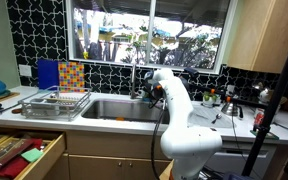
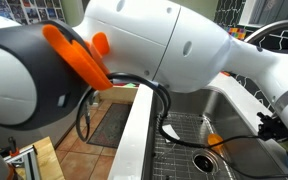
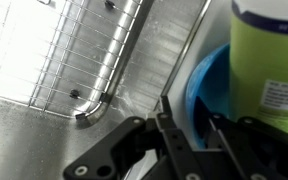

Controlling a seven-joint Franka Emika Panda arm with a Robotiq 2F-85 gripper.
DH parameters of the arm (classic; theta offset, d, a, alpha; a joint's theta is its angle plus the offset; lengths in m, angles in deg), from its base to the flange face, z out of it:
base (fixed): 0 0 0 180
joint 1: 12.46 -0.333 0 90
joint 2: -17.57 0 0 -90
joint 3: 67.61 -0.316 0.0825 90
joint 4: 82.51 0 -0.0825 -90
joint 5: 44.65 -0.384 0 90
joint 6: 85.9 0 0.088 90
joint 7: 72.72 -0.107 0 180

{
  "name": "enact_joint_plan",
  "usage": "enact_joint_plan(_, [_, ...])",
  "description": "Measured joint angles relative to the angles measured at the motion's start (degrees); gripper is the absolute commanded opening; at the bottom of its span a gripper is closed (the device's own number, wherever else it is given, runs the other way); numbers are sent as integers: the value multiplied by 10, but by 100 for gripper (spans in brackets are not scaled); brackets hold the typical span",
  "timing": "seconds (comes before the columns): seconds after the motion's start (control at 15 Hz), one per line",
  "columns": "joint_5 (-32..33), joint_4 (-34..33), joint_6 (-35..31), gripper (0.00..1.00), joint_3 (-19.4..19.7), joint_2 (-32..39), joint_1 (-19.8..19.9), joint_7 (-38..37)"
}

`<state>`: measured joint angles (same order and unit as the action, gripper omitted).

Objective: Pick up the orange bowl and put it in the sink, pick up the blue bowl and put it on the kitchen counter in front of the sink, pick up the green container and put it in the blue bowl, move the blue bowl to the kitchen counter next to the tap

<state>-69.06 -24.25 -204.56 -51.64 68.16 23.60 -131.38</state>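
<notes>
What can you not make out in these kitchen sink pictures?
1. Wrist view: the tall green plastic container is cut off by the top and right edges.
2. Wrist view: whether the gripper clamps the rim of the round blue bowl is unclear.
3. In an exterior view, the white robot arm hides much of the steel sink.

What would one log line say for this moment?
gripper: at blue bowl rim, grip unclear | green container: inside blue bowl | orange bowl: in sink
</notes>
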Motion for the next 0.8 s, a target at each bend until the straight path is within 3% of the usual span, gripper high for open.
enact_joint_plan(0.33, [1,-26,0,18,-10,15,10,-7])
enact_joint_plan(0.47, [0,-29,0,23,-10,17,11,-7])
enact_joint_plan(0.53, [0,-29,0,28,-10,17,11,-7])
enact_joint_plan(0.67, [0,-31,0,55,-10,17,11,-7])
enact_joint_plan(0.8, [0,-33,0,70,-9,17,12,-7])
